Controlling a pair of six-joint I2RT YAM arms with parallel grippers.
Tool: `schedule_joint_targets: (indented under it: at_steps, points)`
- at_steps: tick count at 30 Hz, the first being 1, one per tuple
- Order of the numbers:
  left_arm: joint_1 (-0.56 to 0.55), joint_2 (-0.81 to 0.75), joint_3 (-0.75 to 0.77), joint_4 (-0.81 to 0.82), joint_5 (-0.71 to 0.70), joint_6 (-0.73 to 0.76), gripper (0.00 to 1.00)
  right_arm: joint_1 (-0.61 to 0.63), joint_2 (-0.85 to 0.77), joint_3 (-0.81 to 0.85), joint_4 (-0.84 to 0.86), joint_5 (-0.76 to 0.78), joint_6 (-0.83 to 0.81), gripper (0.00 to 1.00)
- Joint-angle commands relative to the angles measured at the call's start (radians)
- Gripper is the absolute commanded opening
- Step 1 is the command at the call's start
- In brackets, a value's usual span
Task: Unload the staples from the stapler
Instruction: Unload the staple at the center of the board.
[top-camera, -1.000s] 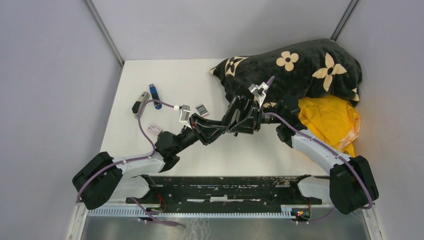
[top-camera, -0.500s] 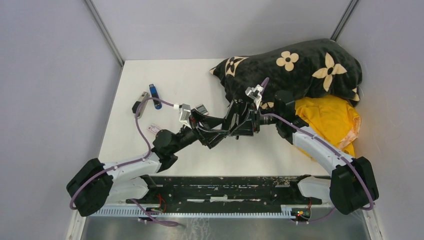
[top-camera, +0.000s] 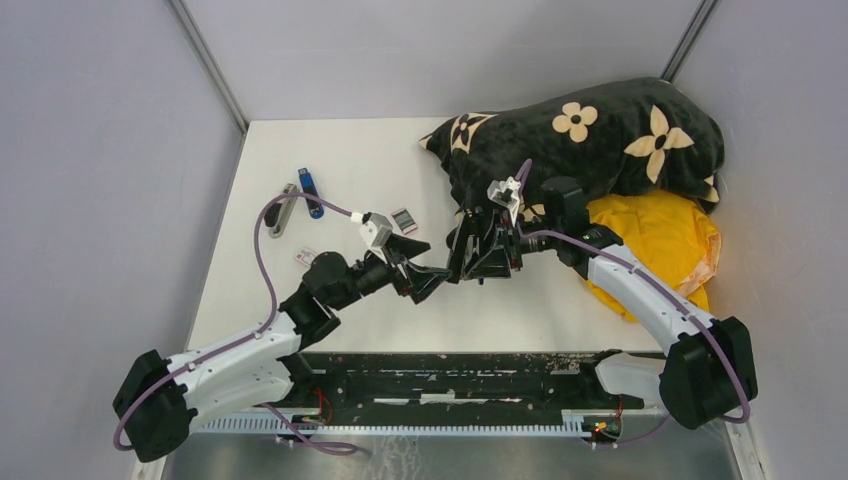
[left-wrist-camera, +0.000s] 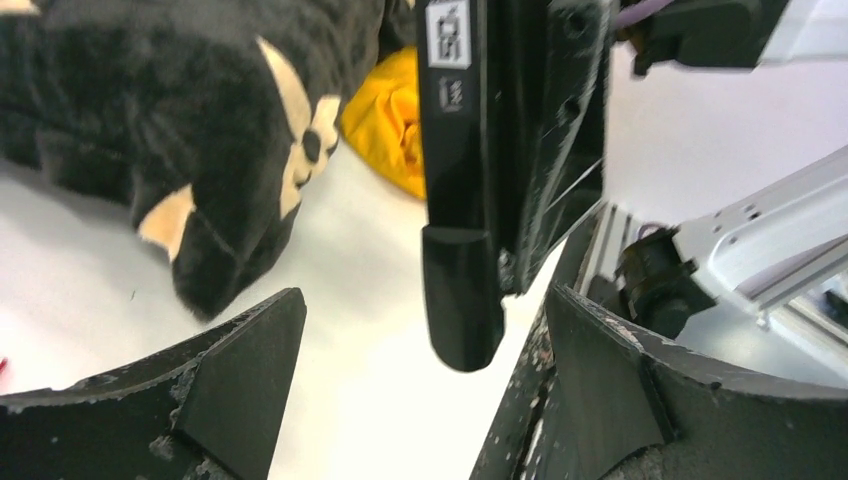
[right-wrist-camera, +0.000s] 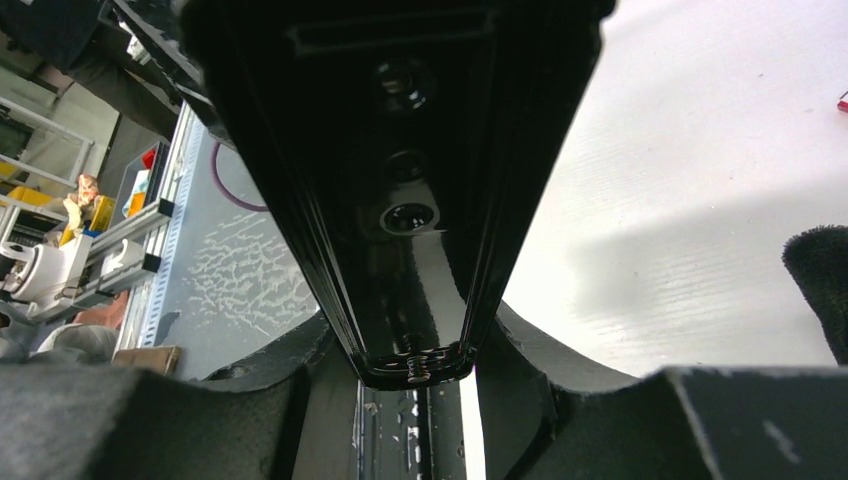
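The black stapler (top-camera: 483, 247) hangs above the table's middle with my right gripper (top-camera: 476, 262) shut on it. In the right wrist view its glossy body (right-wrist-camera: 400, 170) is clamped between both pads (right-wrist-camera: 560, 395). My left gripper (top-camera: 432, 267) stands open just left of the stapler and touches nothing. In the left wrist view the stapler's rounded end (left-wrist-camera: 460, 300) hangs ahead of the gap between the left fingers (left-wrist-camera: 240, 380), apart from both. The staples are hidden.
A black blanket with cream flowers (top-camera: 590, 135) and a yellow cloth (top-camera: 655, 240) fill the table's right back. At the left lie a blue USB stick (top-camera: 311, 191), a black-and-silver item (top-camera: 280, 208) and two small red-and-white items (top-camera: 403, 218) (top-camera: 308, 257).
My left gripper has opened wide, let go of the stapler and drawn back to the left. The right gripper has moved slightly down with the stapler.
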Motion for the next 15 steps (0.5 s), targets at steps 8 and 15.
schedule_joint_targets:
  at_steps: [8, 15]
  points:
    - [0.001, 0.183, 0.107, 0.0, 0.189, 0.075, 0.9, 0.012, 0.003, 0.079, -0.153, -0.02, -0.228, 0.01]
    - [0.003, 0.254, 0.129, 0.083, 0.271, 0.012, 0.75, 0.014, 0.005, 0.087, -0.187, -0.01, -0.26, 0.01]
